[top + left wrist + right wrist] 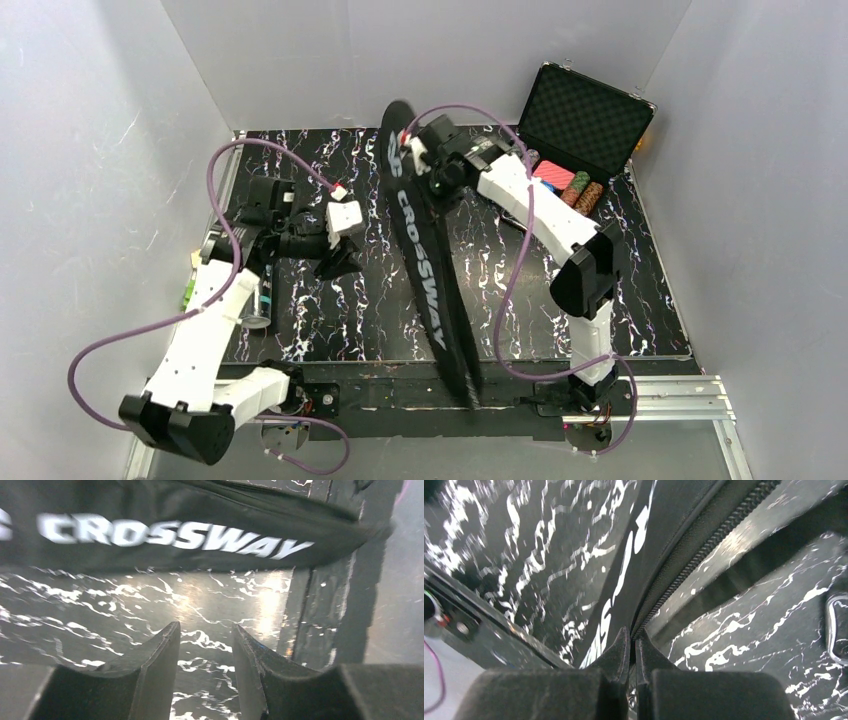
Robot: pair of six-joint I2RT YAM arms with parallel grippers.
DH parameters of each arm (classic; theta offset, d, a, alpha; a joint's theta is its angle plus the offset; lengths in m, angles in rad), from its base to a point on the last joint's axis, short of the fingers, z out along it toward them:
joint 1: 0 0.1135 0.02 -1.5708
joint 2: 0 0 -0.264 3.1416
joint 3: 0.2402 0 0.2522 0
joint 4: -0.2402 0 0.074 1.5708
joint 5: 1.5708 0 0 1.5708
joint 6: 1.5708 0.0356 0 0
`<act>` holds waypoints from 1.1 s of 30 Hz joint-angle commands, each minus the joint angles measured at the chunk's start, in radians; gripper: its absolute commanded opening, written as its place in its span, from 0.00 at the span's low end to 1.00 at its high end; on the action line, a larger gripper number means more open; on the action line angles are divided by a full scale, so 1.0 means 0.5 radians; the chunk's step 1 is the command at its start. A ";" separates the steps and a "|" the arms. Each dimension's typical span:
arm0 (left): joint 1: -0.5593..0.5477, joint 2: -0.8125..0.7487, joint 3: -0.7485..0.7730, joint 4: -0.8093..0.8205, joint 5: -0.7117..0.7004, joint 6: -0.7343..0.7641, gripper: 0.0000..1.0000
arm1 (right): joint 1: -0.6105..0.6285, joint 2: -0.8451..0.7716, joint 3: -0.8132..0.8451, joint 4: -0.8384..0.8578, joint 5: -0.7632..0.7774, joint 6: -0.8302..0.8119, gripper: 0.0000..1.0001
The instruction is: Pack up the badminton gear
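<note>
One long black racket bag (425, 250) is lying slantwise across the black, white-veined counter (340, 320), its wide end reaching toward the far wall and its narrow end hanging over the near edge between the two arm bases. White capitals along its side are spelling "CROSSWAY"; the word is reading whole in the overhead and left wrist views, while the right wrist view is catching only scraps of white lettering.

The right pincer (630, 640) is sitting clenched at the bag's far half, fingertips pressed together right where the one zip (704, 545) is running into them. Whether a pull or a fold of cloth is being pinched there is not showing.

The left pincer (205, 627) is hanging released over bare counter to the left of the bag, its two fingers standing apart with only the marbled surface showing between them, and it is touching nothing.

One clear tube (258, 305) is lying at the counter's left edge, just beside the left arm.

One black hard case (585, 115) is standing open at the far right corner, with poker chips (575, 188) in red, green and brown rows resting in its base; no writing is legible on it.
</note>
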 commanded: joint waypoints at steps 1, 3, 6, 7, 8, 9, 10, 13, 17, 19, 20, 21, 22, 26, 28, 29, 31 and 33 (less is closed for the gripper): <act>0.007 -0.208 -0.034 0.094 0.079 0.585 0.41 | 0.227 -0.024 0.036 -0.129 0.139 -0.313 0.01; 0.007 -0.244 -0.052 0.120 0.020 0.736 0.42 | 0.310 0.008 0.028 -0.176 0.184 -0.348 0.01; 0.007 -0.210 -0.030 0.082 -0.124 0.865 0.42 | 0.380 -0.016 -0.037 -0.173 0.186 -0.319 0.01; 0.008 -0.191 -0.024 0.089 -0.181 0.865 0.42 | 0.426 -0.054 -0.110 -0.122 0.241 -0.324 0.01; 0.010 -0.171 -0.018 0.109 -0.232 0.855 0.41 | 0.482 -0.114 -0.201 -0.043 0.301 -0.340 0.01; 0.017 -0.156 -0.015 0.134 -0.256 0.836 0.41 | 0.536 -0.175 -0.318 0.048 0.361 -0.363 0.01; 0.038 -0.135 -0.017 0.158 -0.257 0.825 0.40 | 0.589 -0.247 -0.429 0.151 0.421 -0.376 0.01; 0.149 -0.060 -0.005 0.185 -0.165 0.837 0.40 | 0.706 -0.448 -0.734 0.407 0.528 -0.386 0.01; 0.287 0.132 0.106 -0.071 -0.018 1.067 0.42 | 0.801 -0.720 -1.134 0.729 0.644 -0.331 0.01; 0.318 0.210 0.124 -0.136 0.002 1.224 0.42 | 0.868 -0.830 -1.306 0.894 0.710 -0.313 0.01; 0.326 0.223 0.129 -0.088 0.009 1.201 0.42 | 0.914 -0.873 -1.411 0.980 0.749 -0.301 0.01; 0.326 0.229 0.149 -0.067 0.027 1.207 0.42 | 0.929 -0.908 -1.476 1.056 0.767 -0.293 0.01; 0.327 0.242 0.179 -0.110 0.076 1.309 0.42 | 0.962 -0.934 -1.524 1.118 0.797 -0.287 0.01; 0.327 0.227 0.252 -0.441 0.176 1.891 0.98 | 1.021 -0.936 -1.559 1.205 0.962 -0.231 0.01; 0.327 0.204 0.229 -0.543 0.185 2.130 0.98 | 1.059 -0.914 -1.532 1.217 1.077 -0.227 0.01; 0.325 0.195 0.217 -0.578 0.187 2.207 0.98 | 1.083 -0.905 -1.524 1.233 1.144 -0.237 0.01; 0.313 0.192 0.180 -0.584 0.174 2.252 0.98 | 1.125 -0.884 -1.509 1.290 1.273 -0.264 0.01; 0.288 0.231 0.174 -0.634 0.126 2.308 0.98 | 1.172 -0.848 -1.478 1.331 1.413 -0.266 0.01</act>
